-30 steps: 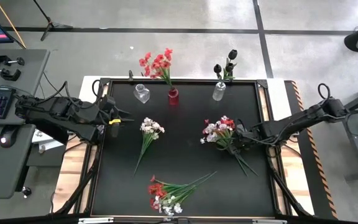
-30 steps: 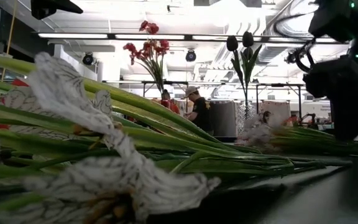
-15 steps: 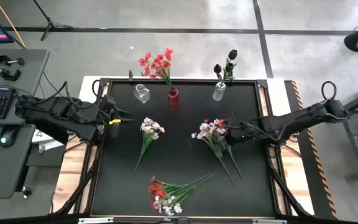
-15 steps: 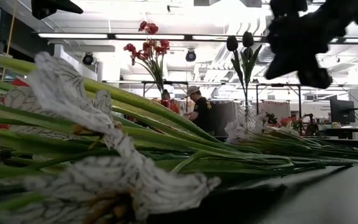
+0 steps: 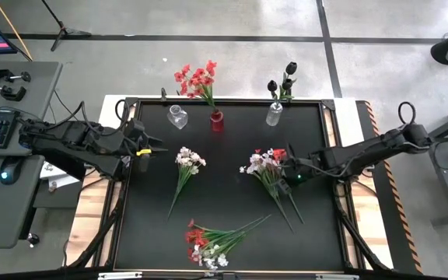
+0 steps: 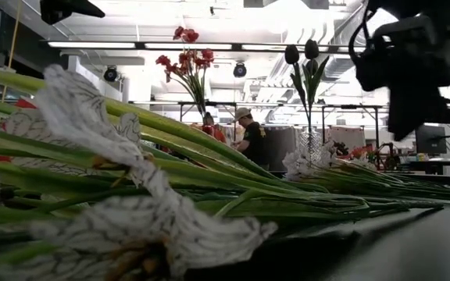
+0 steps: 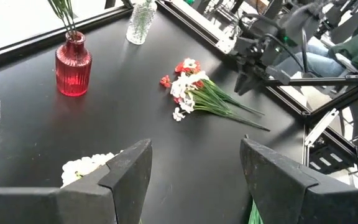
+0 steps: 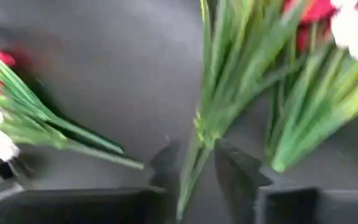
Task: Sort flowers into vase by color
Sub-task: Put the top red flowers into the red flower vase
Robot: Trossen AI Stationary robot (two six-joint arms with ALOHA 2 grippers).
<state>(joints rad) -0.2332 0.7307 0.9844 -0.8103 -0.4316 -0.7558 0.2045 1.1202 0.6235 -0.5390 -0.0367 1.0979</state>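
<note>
flowers (image 5: 268, 169) first: the mixed red and white bunch lies flat on the black table (image 5: 232, 202), right of middle, blossoms toward the left arm, stems trailing toward the near edge. you should judge these light, springy and thin-stemmed, prone to slip or drag neighbours along; take one stem low, below the blossoms, clear of the rest.

right gripper (image 5: 292, 173) sits at the stem side of that bunch. in the right wrist view its fingers (image 8: 238, 168) stand a little apart with a green stem between them; whether it is pinched i cannot tell.

left gripper (image 5: 152, 147) waits at the table's left edge, fingers wide apart, empty.

outward: a white bunch (image 5: 187, 162) lies left of middle, another mixed bunch (image 5: 208, 241) near the front edge. the red vase (image 5: 217, 120) holds red flowers, one clear vase (image 5: 274, 113) black ones, the other clear vase (image 5: 177, 117) looks empty.
</note>
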